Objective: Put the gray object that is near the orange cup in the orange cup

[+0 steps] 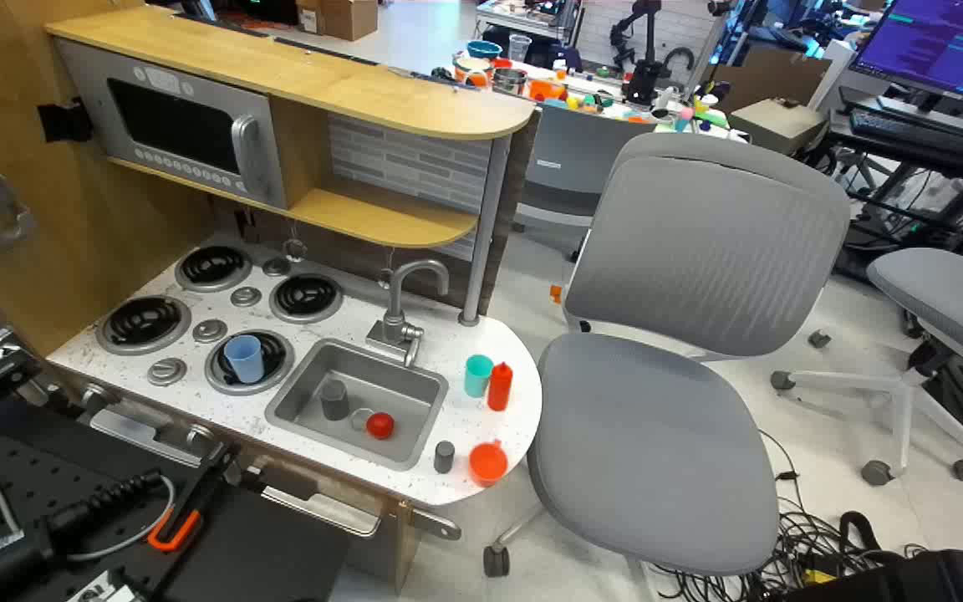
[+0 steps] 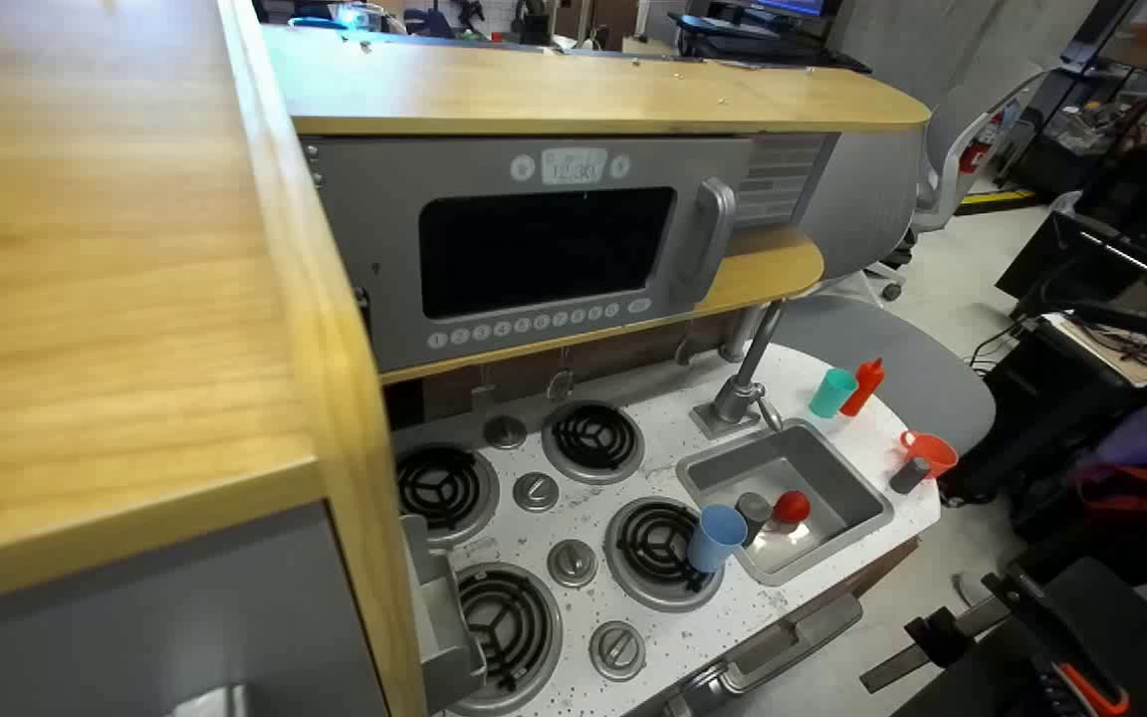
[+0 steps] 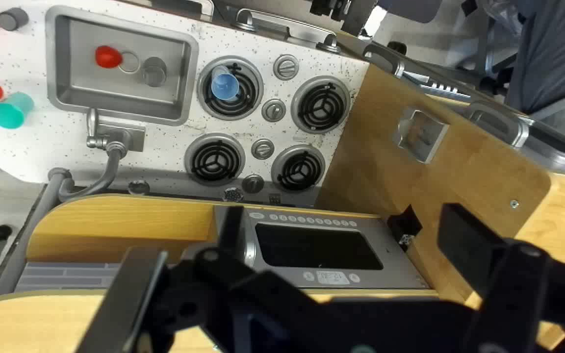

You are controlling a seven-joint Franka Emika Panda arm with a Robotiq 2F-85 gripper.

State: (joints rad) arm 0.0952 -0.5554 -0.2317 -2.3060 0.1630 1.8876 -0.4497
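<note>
Gray cylinder (image 1: pixel 444 457) stands beside the orange cup (image 1: pixel 488 465) — well apart from the hand (image 3: pixel 344 220), fingers (image 3: pixel 231 226) spread.

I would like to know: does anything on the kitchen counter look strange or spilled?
Yes, one thing: the blue cup sits on a stove burner, which looks odd, because that place is normally for cooking. I see no clear spill on the counter.

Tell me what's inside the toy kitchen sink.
The sink holds a gray cylinder, a red rounded object and, between them, a pale drain-like ring. Whatever lies directly beneath the gray cylinder and the red rounded object is hidden.
</note>
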